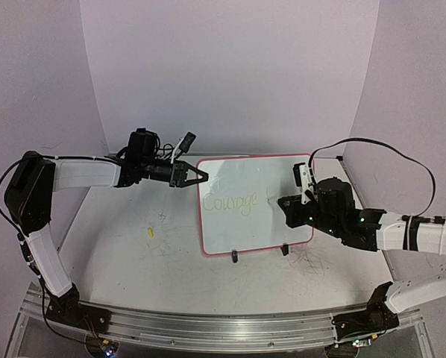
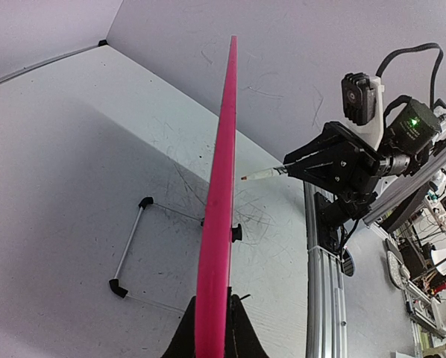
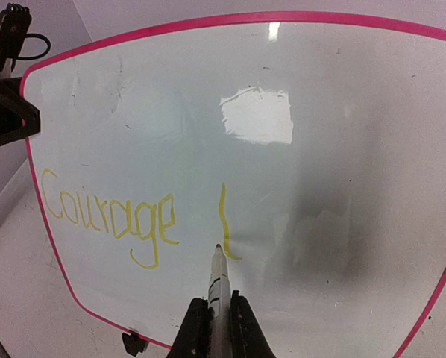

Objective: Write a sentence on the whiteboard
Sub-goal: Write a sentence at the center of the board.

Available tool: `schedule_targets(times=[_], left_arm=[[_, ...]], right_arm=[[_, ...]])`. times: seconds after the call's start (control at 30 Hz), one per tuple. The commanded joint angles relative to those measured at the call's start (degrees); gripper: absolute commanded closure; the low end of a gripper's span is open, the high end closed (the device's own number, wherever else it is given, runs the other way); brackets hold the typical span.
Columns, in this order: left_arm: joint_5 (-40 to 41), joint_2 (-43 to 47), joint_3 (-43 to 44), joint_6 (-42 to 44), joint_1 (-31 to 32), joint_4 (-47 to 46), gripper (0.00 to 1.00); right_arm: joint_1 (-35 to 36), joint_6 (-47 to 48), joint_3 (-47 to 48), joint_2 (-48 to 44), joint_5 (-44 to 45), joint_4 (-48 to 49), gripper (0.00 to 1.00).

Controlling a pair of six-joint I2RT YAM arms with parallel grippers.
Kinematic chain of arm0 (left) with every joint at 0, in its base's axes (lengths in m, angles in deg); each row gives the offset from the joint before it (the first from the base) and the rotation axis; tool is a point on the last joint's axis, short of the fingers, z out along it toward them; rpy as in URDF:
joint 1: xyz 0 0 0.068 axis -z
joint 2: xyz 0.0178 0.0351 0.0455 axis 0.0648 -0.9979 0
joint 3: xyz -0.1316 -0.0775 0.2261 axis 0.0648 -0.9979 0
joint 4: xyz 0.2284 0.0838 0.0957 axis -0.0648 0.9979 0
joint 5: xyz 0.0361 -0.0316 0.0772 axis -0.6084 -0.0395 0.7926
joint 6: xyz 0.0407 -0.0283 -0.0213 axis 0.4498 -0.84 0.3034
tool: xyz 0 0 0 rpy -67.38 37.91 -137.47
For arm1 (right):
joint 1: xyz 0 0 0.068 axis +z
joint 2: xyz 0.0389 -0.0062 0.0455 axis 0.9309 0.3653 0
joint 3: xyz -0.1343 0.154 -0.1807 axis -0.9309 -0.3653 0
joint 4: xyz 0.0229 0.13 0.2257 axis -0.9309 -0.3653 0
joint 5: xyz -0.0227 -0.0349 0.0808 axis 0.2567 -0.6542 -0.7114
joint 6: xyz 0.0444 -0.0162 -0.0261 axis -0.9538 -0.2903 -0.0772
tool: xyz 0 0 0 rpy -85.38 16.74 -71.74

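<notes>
Two arms on one board. A small glossy whiteboard (image 1: 283, 224) with a thin pink-red rim stands on edge in the middle of the scuffed white table (image 1: 133, 253). It's propped on two small black clip feet (image 1: 235, 257) along its near side.

The left gripper (image 1: 197, 176) is clamped shut on the board's upper left corner, with the rim pinched between its fingers.

The right gripper (image 3: 219, 309) reaches in from the right, in front of the board's right half. It's closed tight around a slim white marker (image 3: 218, 280) aimed at the writing face.

The sentence (image 3: 111, 216) so far is a pale-yellow handwritten "Courage" on the left half, plus one upright stroke just to its right. The marker tip sits right at the foot of that stroke. From the side view I honestly can't tell if it's touching the surface or a hair off it.
</notes>
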Motion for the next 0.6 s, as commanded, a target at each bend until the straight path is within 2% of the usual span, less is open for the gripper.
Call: schedule_targets(times=[0.0, 0.57], left_arm=[[6.79, 0.87, -1.00, 4.90, 0.39, 0.53, 1.00], [6.62, 1.42, -1.05, 4.96, 0.40, 0.50, 1.00]], right_arm=[[-0.11, 0.89, 3.33, 2.38, -2.05, 3.95, 1.00], [-0.10, 0.75, 3.93, 3.99, 1.78, 5.63, 1.00]])
